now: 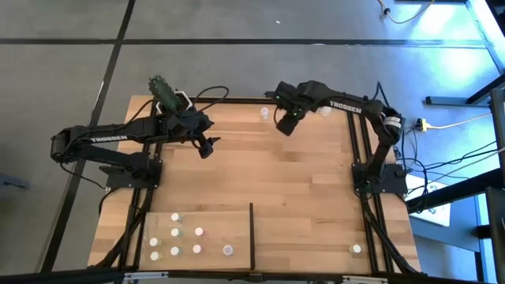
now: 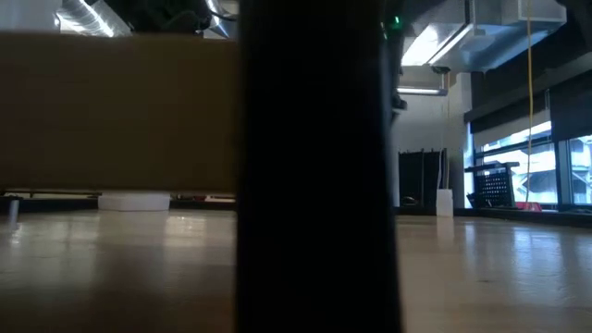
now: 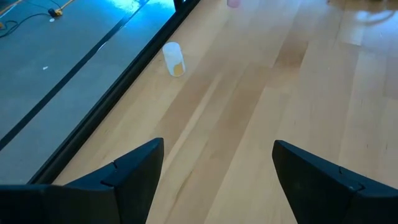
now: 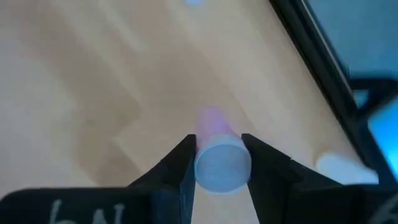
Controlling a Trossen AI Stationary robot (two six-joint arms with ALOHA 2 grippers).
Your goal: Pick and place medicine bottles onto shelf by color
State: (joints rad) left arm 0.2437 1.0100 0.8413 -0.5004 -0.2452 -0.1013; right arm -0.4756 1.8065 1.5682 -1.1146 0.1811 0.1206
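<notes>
Pink-tinted little bottle (image 4: 216, 152) is pinched between the right gripper (image 1: 286, 124) fingers, white cap facing the wrist camera, up at the far end of the bench (image 1: 300, 181) near the back edge. Looks like it's only held by a thin sliver of the body, so my worry is it twists or pops out on the long carry, since it's tiny next to those fingers. Another loose bottle (image 1: 264, 114) sits just beside the gripper and could get knocked if the arm swings low. The shelf (image 1: 229, 225) is at the opposite end, near corner, with a bunch of white-capped bottles (image 1: 175, 234) already on it, so a sloppy drop could bump those over. Left gripper (image 1: 207, 147) hangs spread wide and empty over the bench, near the cactus pot (image 1: 167, 96).
</notes>
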